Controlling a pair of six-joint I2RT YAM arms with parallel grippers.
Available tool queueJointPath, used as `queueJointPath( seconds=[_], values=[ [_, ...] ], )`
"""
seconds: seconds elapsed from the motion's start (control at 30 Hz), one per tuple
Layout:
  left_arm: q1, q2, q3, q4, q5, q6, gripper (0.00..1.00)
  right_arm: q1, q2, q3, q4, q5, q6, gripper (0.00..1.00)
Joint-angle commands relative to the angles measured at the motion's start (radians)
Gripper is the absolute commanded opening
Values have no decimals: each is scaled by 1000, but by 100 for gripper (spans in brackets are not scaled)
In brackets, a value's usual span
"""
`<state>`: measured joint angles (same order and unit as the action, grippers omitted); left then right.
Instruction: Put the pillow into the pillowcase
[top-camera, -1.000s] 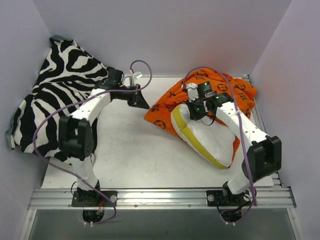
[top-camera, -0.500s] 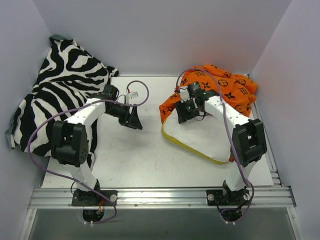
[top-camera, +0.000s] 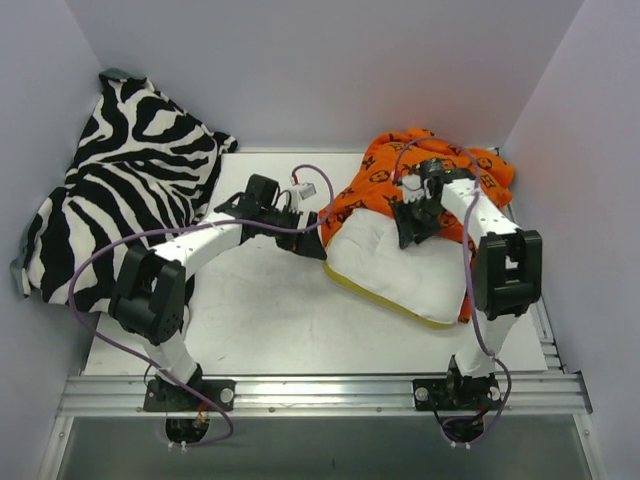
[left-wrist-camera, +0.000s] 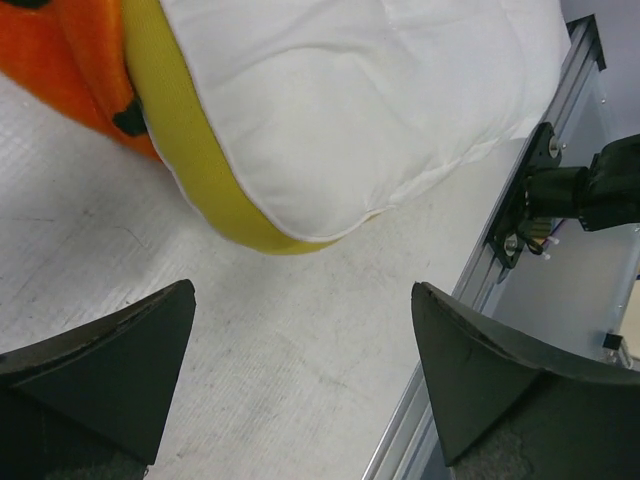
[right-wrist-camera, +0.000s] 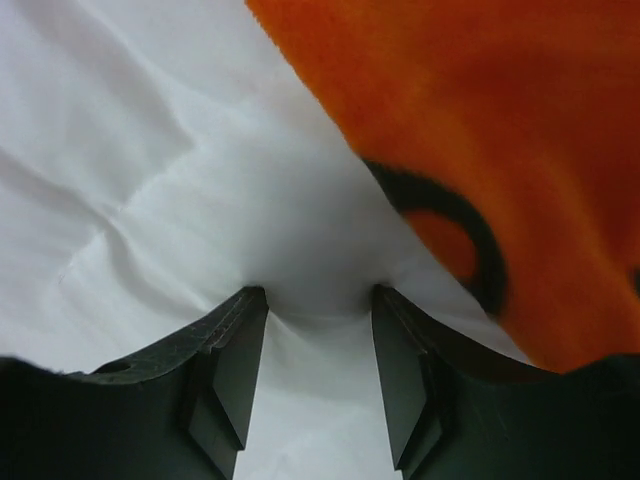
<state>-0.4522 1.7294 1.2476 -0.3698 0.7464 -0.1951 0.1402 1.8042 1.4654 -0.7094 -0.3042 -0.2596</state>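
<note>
The right tool (right-wrist-camera: 318, 300) pinches just a thin fold of pillow (right-wrist-camera: 140, 150) beside the pillowcase (right-wrist-camera: 480, 110), so it may slip free. The left tool (left-wrist-camera: 302, 300) gapes empty, pillow corner just ahead.

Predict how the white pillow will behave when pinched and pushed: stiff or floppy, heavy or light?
Probably soft and floppy: the pillow puckers into creases under the part-open right gripper. Likely light for its size, since it looks puffy and stuffed. Pushed, it would probably buckle rather than slide whole into the pillowcase.
</note>
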Motion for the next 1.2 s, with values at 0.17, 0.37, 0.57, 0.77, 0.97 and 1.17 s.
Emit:
queueJointPath(
  seconds=[0.17, 0.37, 0.57, 0.77, 0.97, 1.17],
  values=[
    [-11, -164, -28, 10, -108, 280, 97, 290, 334, 297, -48, -399, 151, 49],
    [-166, -290, -105, -29, -261, 442, 97, 248, 132, 264, -10, -565, 304, 58],
    [-391, -266, -184, 71, -547, 529, 97, 79, -238, -147, 4, -380, 283, 64],
    [-401, -191, -198, 83, -739, 612, 97, 142, -272, -261, 112, -267, 318, 63],
    [-391, -180, -214, 9, -661, 619, 97, 251, -129, -273, 240, -147, 367, 63],
    [-350, -96, -243, 26, -520, 551, 83, 248, -72, -378, 355, -44, 407, 52]
  ],
)
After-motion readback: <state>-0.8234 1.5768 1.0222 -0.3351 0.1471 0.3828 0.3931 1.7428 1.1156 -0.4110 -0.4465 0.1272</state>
